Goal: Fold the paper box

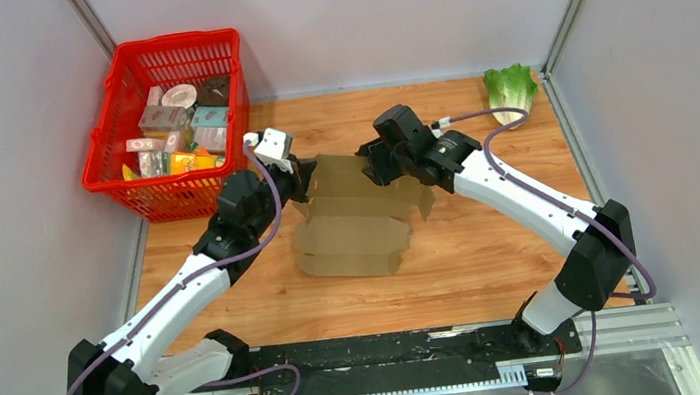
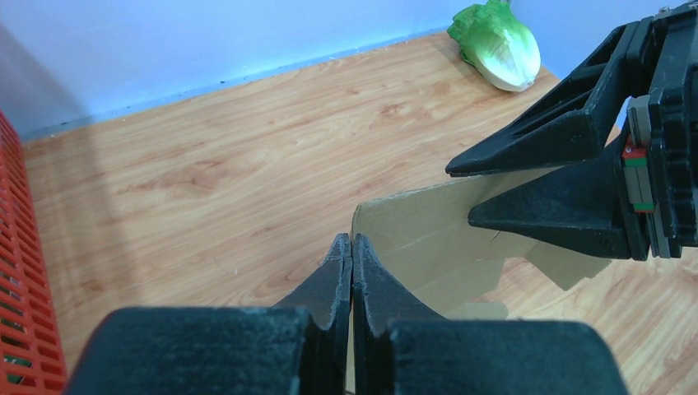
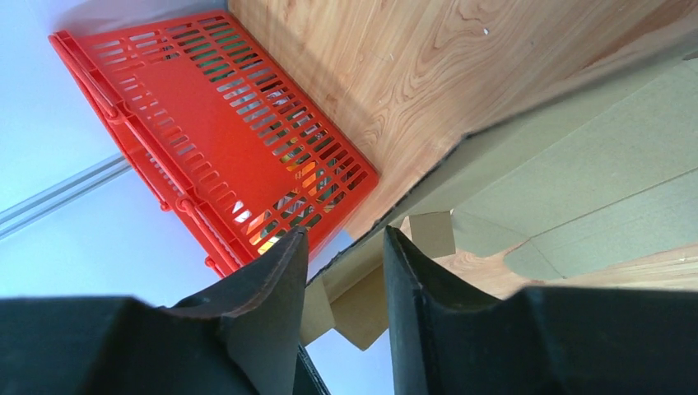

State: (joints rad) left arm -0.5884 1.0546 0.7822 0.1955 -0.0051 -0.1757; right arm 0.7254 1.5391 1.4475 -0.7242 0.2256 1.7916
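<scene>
The paper box (image 1: pixel 354 222) lies mid-tabletop (image 1: pixel 495 260), its far panel raised between the arms. It looks like light, stiff cardboard that probably creases easily, so flap edges are the best hold. The left claw (image 2: pixel 351 257) is pinched tight on the panel's corner. The right claw (image 3: pixel 346 247) straddles its edge, fingers apart. The red basket (image 1: pixel 171 43) crowds the left; the right offers room.

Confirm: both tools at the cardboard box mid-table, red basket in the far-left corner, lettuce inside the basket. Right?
Not quite. The lettuce is not in the red basket. It lies on the table in the far-right corner, as the top external view shows. The rest holds: the left tool and right tool are at the paper box, and the basket is far left.
</scene>
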